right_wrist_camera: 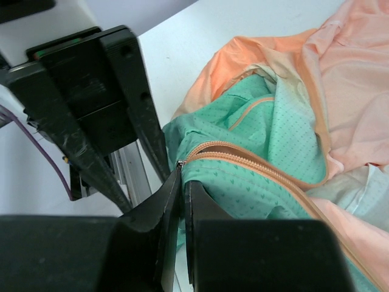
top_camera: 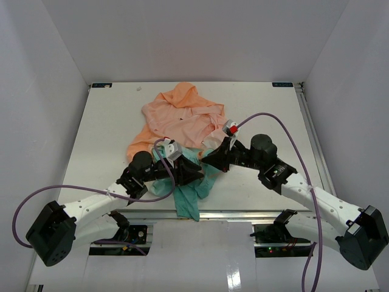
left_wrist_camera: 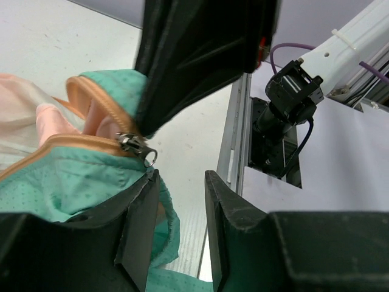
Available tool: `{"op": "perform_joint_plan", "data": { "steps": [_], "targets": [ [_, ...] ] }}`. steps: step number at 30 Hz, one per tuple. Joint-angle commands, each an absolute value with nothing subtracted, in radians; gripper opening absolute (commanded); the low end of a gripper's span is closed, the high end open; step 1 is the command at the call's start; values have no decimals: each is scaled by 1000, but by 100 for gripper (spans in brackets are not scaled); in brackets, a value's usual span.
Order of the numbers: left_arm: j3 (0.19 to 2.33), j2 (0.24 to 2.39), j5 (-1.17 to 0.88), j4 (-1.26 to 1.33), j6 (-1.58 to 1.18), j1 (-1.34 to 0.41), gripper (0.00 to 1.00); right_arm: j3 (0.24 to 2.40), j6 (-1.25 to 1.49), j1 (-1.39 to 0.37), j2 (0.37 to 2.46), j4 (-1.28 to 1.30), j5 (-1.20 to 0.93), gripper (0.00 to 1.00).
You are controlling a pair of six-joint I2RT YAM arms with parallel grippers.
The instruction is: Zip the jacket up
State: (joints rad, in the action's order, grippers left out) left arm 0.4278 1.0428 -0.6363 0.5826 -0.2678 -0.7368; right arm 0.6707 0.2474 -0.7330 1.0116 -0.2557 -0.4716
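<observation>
The jacket [top_camera: 182, 118] lay crumpled down the middle of the table [top_camera: 267, 121]. Its peach hood end was toward the far edge, and its teal hem reached the near edge, with one fold hanging over it. I had open white surface to the left and right of it, out to both side edges, and plain white walls closed in three sides.

The left claw [left_wrist_camera: 181, 179] stood with its fingers parted and nothing between them, just beside the zipper slider [left_wrist_camera: 137, 145]. The right claw [right_wrist_camera: 182, 176] was pinched closed on the teal hem at the zipper's lower end, well above the table.

I counted one jacket, one slider, two arms and two purple cables [top_camera: 273, 118], one looping off each arm.
</observation>
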Motion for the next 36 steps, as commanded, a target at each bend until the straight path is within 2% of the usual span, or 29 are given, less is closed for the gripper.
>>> {"op": "perform_joint_plan", "data": {
  "steps": [1, 8, 10, 13, 18, 24, 29, 36],
  "targets": [
    [469, 1018, -612, 563, -314, -738, 49, 636, 296, -733, 972, -403, -512, 8],
    [456, 902, -501, 485, -339, -738, 56, 588, 315, -735, 960, -439, -512, 8],
    [456, 862, -484, 436, -344, -738, 63, 585, 315, -736, 962, -437, -511, 8],
    [449, 798, -457, 349, -337, -738, 63, 586, 313, -737, 960, -432, -507, 8],
    [427, 709, -377, 267, -320, -747, 60, 607, 325, -736, 970, -413, -499, 8],
    [522, 781, -322, 153, -187, -802, 51, 625, 392, -736, 984, -414, -495, 8],
    [584, 834, -220, 52, -23, -885, 49, 631, 445, -736, 992, -405, -468, 8],
    [560, 825, -72, 68, 75, -933, 49, 649, 482, -738, 992, -373, -408, 8]
  ]
}}
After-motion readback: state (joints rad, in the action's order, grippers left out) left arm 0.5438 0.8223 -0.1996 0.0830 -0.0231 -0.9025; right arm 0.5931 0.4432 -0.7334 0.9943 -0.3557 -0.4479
